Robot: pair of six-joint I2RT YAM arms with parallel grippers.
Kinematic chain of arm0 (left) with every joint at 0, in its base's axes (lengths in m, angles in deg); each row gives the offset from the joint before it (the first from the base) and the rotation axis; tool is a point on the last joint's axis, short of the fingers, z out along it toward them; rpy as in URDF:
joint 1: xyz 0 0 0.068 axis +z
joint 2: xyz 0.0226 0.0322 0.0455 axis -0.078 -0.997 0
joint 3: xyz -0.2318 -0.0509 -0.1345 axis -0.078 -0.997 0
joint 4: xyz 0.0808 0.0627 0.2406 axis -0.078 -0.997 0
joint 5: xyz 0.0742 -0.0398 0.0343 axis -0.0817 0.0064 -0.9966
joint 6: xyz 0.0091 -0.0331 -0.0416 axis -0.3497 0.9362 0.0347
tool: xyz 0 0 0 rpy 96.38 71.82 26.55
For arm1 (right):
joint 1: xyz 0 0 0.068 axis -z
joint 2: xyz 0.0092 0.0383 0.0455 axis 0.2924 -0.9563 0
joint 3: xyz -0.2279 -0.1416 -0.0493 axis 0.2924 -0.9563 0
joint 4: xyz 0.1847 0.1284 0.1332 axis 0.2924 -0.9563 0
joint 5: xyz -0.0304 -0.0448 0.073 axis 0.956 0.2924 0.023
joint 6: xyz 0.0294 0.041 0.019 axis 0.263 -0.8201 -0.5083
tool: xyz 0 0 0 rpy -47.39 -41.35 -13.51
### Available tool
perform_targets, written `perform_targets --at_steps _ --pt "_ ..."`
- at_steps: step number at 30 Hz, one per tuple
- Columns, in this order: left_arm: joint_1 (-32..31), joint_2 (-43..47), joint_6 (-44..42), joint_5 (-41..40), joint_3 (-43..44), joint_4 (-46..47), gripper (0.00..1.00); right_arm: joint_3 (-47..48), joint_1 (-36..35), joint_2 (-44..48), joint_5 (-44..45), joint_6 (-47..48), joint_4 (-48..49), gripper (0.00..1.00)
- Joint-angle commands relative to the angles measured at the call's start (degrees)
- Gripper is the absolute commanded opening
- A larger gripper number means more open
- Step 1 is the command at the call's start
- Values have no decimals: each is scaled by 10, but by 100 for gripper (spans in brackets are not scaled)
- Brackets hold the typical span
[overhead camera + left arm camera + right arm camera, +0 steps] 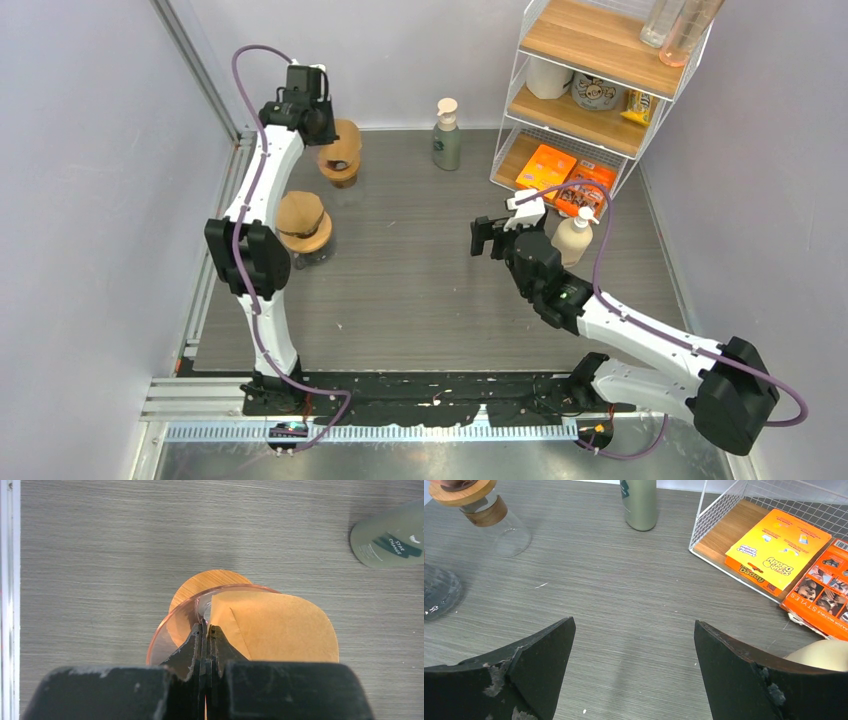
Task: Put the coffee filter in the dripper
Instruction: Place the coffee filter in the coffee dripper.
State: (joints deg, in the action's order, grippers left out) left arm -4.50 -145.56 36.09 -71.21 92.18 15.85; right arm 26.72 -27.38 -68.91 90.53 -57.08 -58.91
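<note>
Grained grey tabletop (100,555) lies below. Left gripper (206,630) pinches the tan, rounded coffee filter (280,630) over a clear pinkish dripper (165,635). Right gripper (634,645) gapes.

Bright, even, diffuse light from above. Soft, faint shadows behind dripper (170,630) and bottle (390,540). Table (420,290) grain sharp in all views; left gripper (206,630) slightly soft up close, bottom of frame.

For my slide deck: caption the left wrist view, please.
Left claw shut on a brown coffee filter, holding it over the dripper.
</note>
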Motion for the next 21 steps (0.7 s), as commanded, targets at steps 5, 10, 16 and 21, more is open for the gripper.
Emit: perform_targets --at_steps 5,10,16,21 --pt "4 -4 -14 -30 38 -10 6 30 5 -14 -1 2 0 95" --pt "3 -7 -11 -35 42 -13 11 34 6 -16 0 3 -8 95" --pt "4 -23 -11 -28 60 -25 12 35 7 -16 -1 4 -11 95" --pt "3 -48 -15 -24 82 -35 7 39 7 -22 1 4 -17 96"
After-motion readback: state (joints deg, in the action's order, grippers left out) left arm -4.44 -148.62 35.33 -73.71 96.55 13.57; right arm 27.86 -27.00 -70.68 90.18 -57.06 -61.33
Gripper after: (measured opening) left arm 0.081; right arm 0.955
